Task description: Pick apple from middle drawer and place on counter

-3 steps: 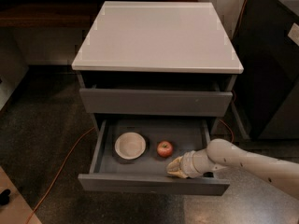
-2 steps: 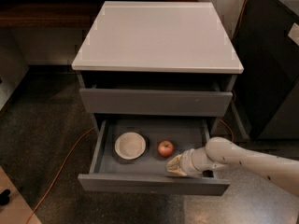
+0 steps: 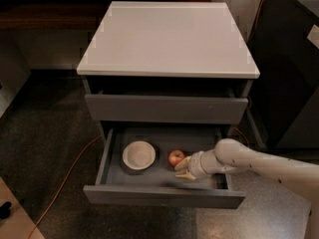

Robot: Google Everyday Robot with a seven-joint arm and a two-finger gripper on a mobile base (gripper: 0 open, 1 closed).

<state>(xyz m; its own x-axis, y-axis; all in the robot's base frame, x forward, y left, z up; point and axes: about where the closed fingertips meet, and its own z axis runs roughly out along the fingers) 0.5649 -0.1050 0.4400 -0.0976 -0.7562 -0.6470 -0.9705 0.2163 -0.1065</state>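
One pale desk point(image 3: 167, 39) tops the cabinet. Under it two dark grey drawers show: one top drawer point(image 3: 164, 109) and one middle drawer point(image 3: 164, 195), pulled far out. One white arm point(image 3: 259, 166) reaches in from the right. Inside the middle drawer lie one cream bowl point(image 3: 139, 155) and, at its right, one red apple point(image 3: 175, 158). The single pincer point(image 3: 183, 169) is just beside the apple; it is open.

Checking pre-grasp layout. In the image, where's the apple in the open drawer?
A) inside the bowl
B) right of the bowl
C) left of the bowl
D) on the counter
B: the apple lies on the middle drawer floor, right of the bowl, with the gripper close at its lower right.
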